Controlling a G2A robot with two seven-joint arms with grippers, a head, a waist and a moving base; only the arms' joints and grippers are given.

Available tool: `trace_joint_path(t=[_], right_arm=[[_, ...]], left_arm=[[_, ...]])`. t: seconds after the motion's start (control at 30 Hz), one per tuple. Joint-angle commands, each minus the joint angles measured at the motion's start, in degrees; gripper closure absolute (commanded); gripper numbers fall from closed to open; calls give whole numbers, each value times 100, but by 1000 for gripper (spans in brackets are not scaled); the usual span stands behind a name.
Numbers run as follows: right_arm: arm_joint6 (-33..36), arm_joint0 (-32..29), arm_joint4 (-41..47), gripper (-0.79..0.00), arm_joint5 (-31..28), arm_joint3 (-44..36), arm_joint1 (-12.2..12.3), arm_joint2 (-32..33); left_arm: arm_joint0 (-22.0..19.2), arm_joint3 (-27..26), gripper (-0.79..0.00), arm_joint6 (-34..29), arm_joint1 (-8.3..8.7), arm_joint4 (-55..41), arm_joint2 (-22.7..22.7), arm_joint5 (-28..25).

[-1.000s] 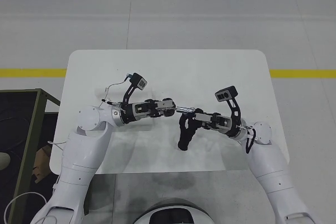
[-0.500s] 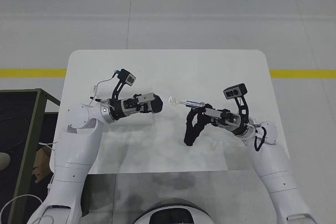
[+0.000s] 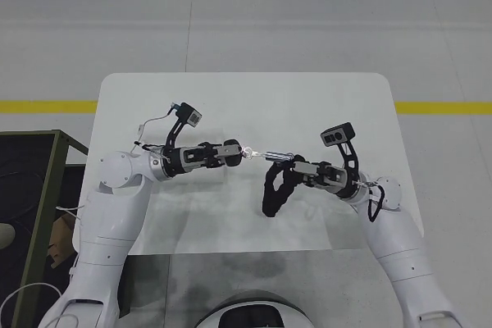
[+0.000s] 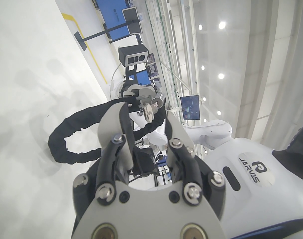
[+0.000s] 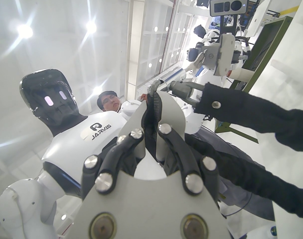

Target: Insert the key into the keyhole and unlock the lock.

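Over the middle of the table (image 3: 230, 98): the two arms meet tip to tip, and the lock (image 3: 280, 155) and key (image 3: 249, 152) hang in the air between them, clear of the tabletop
Lock: a cable lock with a short metal barrel and a black fabric-sleeved cable (image 4: 66, 135); the barrel lies roughly level, with its keyhole end turned towards the left arm
Cable: it leaves the barrel and droops in a loop below the right arm's tip, towards the robot's side of the table; whether its lowest part touches the tabletop cannot be told
Key: silver and round-headed, with its blade in the keyhole at the barrel's end and its head sticking out towards the left arm; how deep the blade sits cannot be told
Left gripper (image 4: 144, 111): its fingers (image 4: 111, 125) are partly open and the key's head sits in line with the gap between them, with space on both sides; it grips nothing
Right gripper (image 5: 152, 100): its fingers are pressed together on the lock's black sleeve just behind the barrel, carrying the whole lock
Line-up from above: both arm tips, the key and the barrel form one nearly straight line across the table
Beside the table: a dark, green-framed stand (image 3: 16, 180) on the robot's left, and a yellow line (image 3: 33, 107) on the floor past it
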Motion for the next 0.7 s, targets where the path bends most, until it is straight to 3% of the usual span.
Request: trace_joint_path(t=[0.0,0.67], right_arm=[[5,-4,-6,0,5,2,-3,-1],[30,-17,-96,0,30,-14,-24,9]], left_arm=[[0,0,0,-3,-1,-14,16,3],[7,0,0,-103,-15,-292,170,178]])
